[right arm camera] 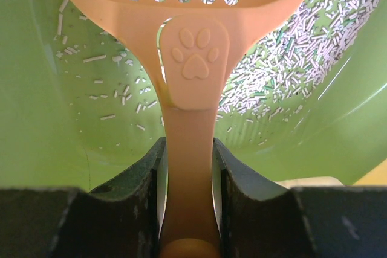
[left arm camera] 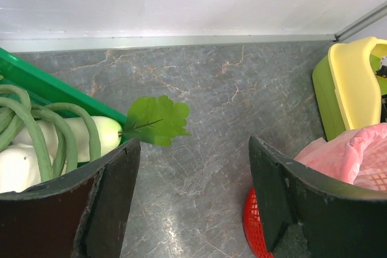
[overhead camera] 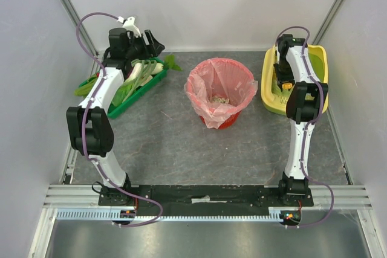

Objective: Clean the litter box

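The litter box [overhead camera: 268, 83] is a yellow tray with a lime-green inside at the far right of the table. Its yellow end also shows in the left wrist view [left arm camera: 354, 83]. My right gripper [overhead camera: 283, 77] reaches down into it. In the right wrist view the right gripper [right arm camera: 188, 149] is shut on the handle of an orange slotted scoop [right arm camera: 190, 58] with a paw print. The scoop's head is over the pale litter [right arm camera: 284, 58] on the green floor [right arm camera: 48, 107]. My left gripper [overhead camera: 151, 45] is open and empty at the far left, and its jaws [left arm camera: 193, 155] stand wide apart over the edge of the green vegetable tray.
A red basket [overhead camera: 219, 92] lined with a pink bag stands mid-table and holds some litter; its edge shows in the left wrist view [left arm camera: 257, 228]. A green tray [overhead camera: 130, 89] of vegetables lies at the far left under my left arm, seen also in the left wrist view [left arm camera: 36, 83]. White walls enclose the table.
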Tool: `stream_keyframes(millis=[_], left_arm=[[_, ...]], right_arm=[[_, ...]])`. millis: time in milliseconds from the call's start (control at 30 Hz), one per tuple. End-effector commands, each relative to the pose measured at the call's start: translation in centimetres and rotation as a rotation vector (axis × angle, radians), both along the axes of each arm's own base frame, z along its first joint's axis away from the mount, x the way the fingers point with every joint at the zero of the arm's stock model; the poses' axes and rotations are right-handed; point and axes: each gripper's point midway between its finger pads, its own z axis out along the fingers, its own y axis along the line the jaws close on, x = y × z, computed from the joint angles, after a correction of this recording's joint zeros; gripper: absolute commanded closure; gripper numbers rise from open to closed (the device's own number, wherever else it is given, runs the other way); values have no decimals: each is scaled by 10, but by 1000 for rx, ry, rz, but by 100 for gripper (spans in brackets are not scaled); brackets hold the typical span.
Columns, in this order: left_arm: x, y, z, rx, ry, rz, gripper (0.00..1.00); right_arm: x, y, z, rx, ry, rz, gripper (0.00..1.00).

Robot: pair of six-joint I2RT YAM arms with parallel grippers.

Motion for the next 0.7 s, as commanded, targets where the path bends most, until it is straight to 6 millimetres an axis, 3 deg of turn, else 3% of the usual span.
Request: stream_keyframes(millis=[0,433,533,667], left_arm=[[7,3,28,-10,-58,29,22],[-3,1,27,-15,-52,38,22],[-6,1,25,-14,-51,39,22],[-11,2,22,-15,-47,40,22]], right_arm=[[-2,-1,-28,26,79,8,100],[23,-17,-41,47,-35,-96,100],[32,-14,-27,59,-102,-105,100],[28,-19,7,38,-165,-123,100]])
